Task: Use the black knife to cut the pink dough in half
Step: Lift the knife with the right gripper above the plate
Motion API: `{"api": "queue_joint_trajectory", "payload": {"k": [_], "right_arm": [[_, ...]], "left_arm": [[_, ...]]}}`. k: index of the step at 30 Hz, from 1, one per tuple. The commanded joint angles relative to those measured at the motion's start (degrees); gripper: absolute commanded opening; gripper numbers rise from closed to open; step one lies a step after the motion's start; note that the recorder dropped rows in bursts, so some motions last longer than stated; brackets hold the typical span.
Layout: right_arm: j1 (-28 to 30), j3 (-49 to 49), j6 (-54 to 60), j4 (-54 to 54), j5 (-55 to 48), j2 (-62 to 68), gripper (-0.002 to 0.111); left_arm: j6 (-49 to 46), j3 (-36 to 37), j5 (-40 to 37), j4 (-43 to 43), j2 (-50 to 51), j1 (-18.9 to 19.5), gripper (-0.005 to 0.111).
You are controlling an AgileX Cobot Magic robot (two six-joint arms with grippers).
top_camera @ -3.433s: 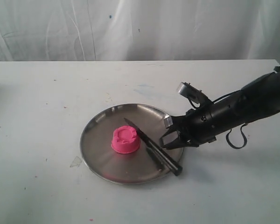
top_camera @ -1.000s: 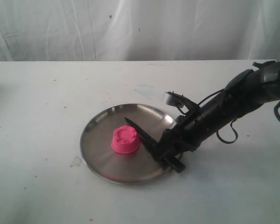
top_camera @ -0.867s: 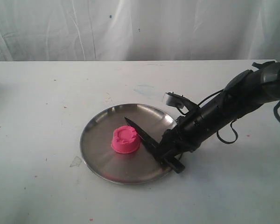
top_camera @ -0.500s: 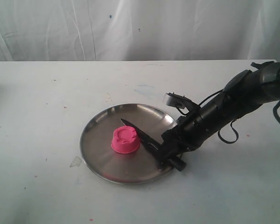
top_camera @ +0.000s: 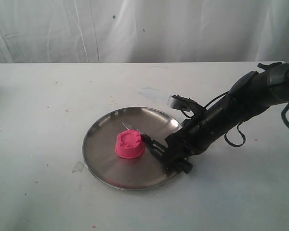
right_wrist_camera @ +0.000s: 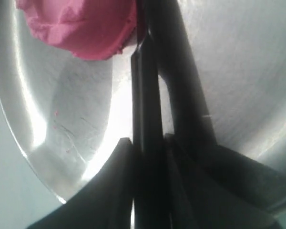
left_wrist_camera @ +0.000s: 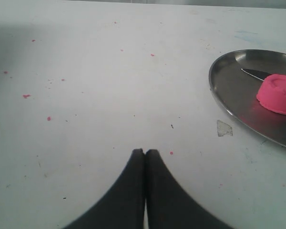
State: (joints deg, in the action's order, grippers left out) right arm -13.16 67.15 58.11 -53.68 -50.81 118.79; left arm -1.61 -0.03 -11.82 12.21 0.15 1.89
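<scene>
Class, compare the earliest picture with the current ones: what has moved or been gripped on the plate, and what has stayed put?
The right tool came down at the edge of the plate and closed on the handle of the black knife, whose tip has swung slightly left in the exterior view. The pink dough, uncut, and the plate stayed where they were.

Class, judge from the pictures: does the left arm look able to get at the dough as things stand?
Probably yes. Only bare table lies between the shut left gripper and the plate, and the dough's near side is open; the knife and right gripper sit on its far side.
</scene>
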Motion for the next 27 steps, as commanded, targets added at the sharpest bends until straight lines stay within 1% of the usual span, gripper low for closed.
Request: {"api": "queue_joint_trajectory", "payload": {"k": [1, 12, 17, 19, 24, 27], "right_arm": [[0.03, 0.42, -0.05, -0.55, 2.40, -1.79, 0.000], [0.03, 0.42, 0.07, -0.52, 3.56, -7.11, 0.000], [-0.20, 0.30, -0.23, 2.83, 3.78, -12.54, 0.000], [-0.93, 0.05, -2.73, 6.26, 4.68, -15.57, 0.000], [-4.47, 0.05, -12.99, 21.01, 7.33, -22.20, 0.000], [-6.88, -0.45, -16.96, 25.68, 7.78, -24.96, 0.000]], "left_arm": [[0.09, 0.03, -0.26, 0.29, -0.15, 0.17, 0.000], [0.09, 0.03, -0.26, 0.29, -0.15, 0.17, 0.000], [0.09, 0.03, -0.26, 0.29, -0.15, 0.17, 0.000], [0.09, 0.03, -0.26, 0.29, -0.15, 0.17, 0.000], [0.09, 0.03, -0.26, 0.29, -0.15, 0.17, 0.000], [0.09, 0.03, -0.26, 0.29, -0.15, 0.17, 0.000]]}}
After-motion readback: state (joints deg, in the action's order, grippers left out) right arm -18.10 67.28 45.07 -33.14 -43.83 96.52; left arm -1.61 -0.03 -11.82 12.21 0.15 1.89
